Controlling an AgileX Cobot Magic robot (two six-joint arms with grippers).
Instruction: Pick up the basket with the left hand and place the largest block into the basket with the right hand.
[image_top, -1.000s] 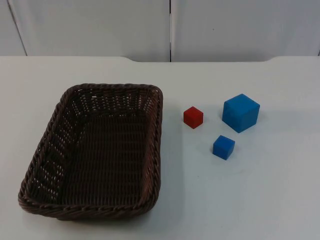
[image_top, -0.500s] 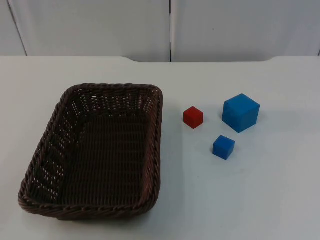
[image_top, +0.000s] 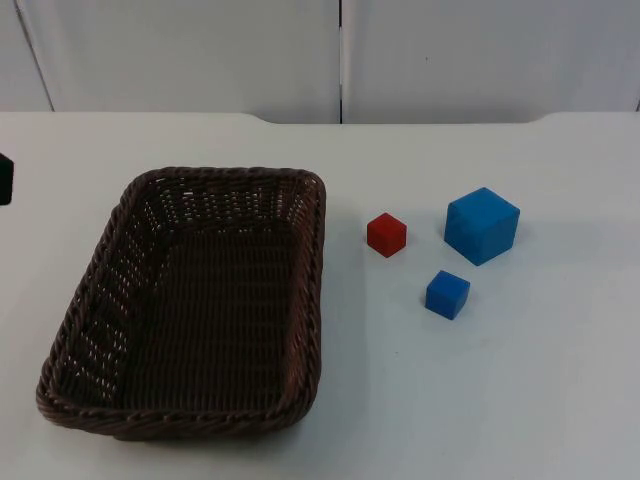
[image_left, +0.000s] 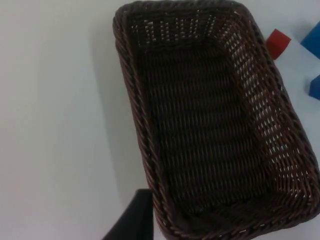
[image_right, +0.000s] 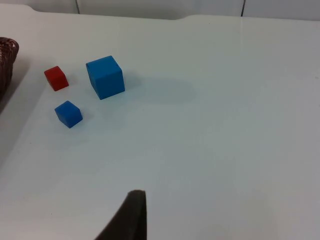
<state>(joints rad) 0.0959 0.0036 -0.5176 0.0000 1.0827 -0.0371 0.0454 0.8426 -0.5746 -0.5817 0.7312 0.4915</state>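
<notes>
An empty dark brown wicker basket (image_top: 316, 250) lies on the left half of the white table. To its right stands the largest block, a big blue cube (image_top: 482, 225), with a small red cube (image_top: 386, 234) to its left and a small blue cube (image_top: 447, 294) in front of it. My left gripper (image_left: 135, 220) hovers to the left of the basket, high above the table. A black bit of the left arm (image_top: 4, 180) shows at the table's left edge. My right gripper (image_right: 131, 215) hangs well away from the big blue cube (image_right: 105, 76).
The grey partition wall (image_top: 340, 55) closes off the table's far side. Bare white table top (image_top: 530, 380) lies to the right of and in front of the cubes. The red cube (image_left: 277, 42) sits close to the basket's far right corner.
A black part of the left arm has come into the top view at the left edge. The basket and the three cubes have not moved.
</notes>
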